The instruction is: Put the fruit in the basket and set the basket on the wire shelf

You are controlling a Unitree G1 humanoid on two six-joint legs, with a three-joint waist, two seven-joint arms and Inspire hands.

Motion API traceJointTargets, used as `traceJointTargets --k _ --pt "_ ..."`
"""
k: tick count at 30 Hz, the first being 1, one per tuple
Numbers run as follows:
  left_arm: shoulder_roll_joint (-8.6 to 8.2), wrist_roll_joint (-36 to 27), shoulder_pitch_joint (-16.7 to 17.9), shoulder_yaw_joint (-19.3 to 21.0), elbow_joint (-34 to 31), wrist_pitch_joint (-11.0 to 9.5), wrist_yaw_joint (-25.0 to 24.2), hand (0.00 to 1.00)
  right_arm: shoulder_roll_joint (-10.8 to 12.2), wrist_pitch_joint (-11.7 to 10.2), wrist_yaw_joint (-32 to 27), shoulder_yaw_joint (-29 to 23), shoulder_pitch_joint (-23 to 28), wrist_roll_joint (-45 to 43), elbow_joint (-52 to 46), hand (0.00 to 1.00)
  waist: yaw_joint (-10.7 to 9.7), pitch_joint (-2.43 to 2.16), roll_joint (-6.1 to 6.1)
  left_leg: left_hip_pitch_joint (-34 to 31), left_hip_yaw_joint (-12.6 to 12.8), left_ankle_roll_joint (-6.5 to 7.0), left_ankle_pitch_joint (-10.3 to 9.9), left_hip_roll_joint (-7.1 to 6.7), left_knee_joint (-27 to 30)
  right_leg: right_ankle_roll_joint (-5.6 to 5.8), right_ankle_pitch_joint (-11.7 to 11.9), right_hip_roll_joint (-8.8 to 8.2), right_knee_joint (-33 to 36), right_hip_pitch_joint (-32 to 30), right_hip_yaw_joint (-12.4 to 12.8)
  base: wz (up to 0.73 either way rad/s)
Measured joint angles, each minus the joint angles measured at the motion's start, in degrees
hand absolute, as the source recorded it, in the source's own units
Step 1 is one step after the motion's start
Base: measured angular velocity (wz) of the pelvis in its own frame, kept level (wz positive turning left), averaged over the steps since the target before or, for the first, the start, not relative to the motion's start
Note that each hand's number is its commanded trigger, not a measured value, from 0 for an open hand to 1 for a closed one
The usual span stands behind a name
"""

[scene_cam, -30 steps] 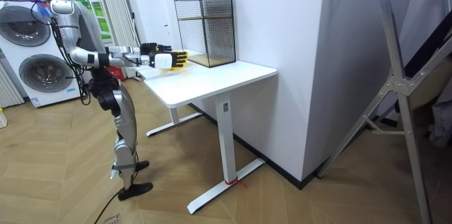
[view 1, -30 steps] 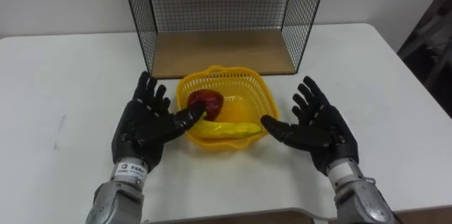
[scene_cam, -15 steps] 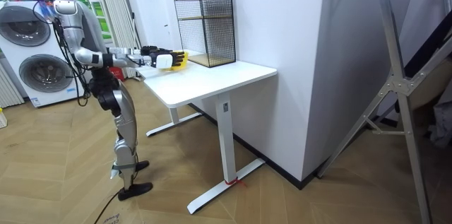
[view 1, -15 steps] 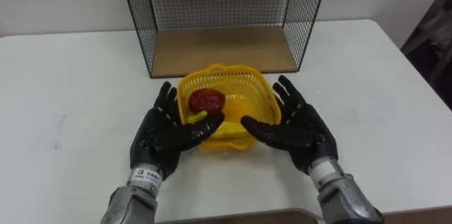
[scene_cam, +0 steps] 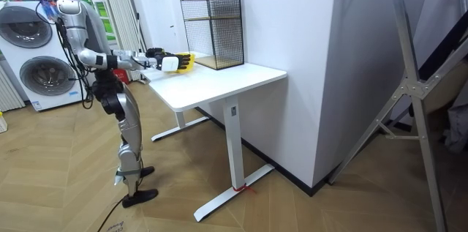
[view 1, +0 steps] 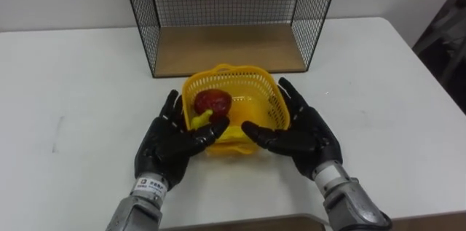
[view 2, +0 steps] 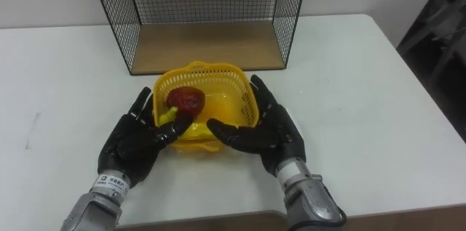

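Note:
A yellow plastic basket sits on the white table just in front of the wire shelf. Inside lie a red apple and a banana, which is partly covered by my thumbs. My left hand presses against the basket's left side with straight fingers. On the opposite side my right hand does the same. Both thumbs reach across the basket's near rim. In the room view I stand at the table's end with both arms stretched to the basket.
The wire shelf has a wooden bottom board open toward me, with mesh sides and back. Bare table top lies to the left and right of the basket. Two washing machines stand behind me in the room view.
Both hands have closed in from wide apart onto the two sides of the basket. The thumbs now lie over its near rim. The basket stays on the table.

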Motion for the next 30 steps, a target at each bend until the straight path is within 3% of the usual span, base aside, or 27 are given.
traceJointTargets --k 21,27,30 --pt "-0.28 1.3 -1.0 -0.2 0.9 -0.2 1.2 0.00 0.7 0.1 -1.7 1.2 -1.7 -0.3 -1.0 0.00 -0.2 -0.09 0.16 -0.6 0.1 -0.01 0.0 0.00 0.2 -0.01 0.0 0.06 0.1 -0.7 0.0 0.00" --pt "-0.32 1.3 -3.9 -0.2 0.9 -2.3 2.0 0.00 1.1 -2.6 -3.6 2.4 -4.0 -0.2 -1.3 0.00 -0.1 -0.07 0.14 -0.8 0.1 0.00 0.0 -0.03 0.9 -0.02 0.0 -0.03 0.1 -0.6 0.0 0.00" --pt "-1.14 1.2 -4.9 -0.2 0.9 -3.6 2.7 0.00 1.6 -2.9 -4.3 2.4 -4.2 -0.2 -2.6 0.00 -0.2 -0.03 0.21 -0.9 0.2 0.00 0.0 -0.02 0.9 -0.02 0.0 -0.01 0.1 -0.6 0.1 0.00"
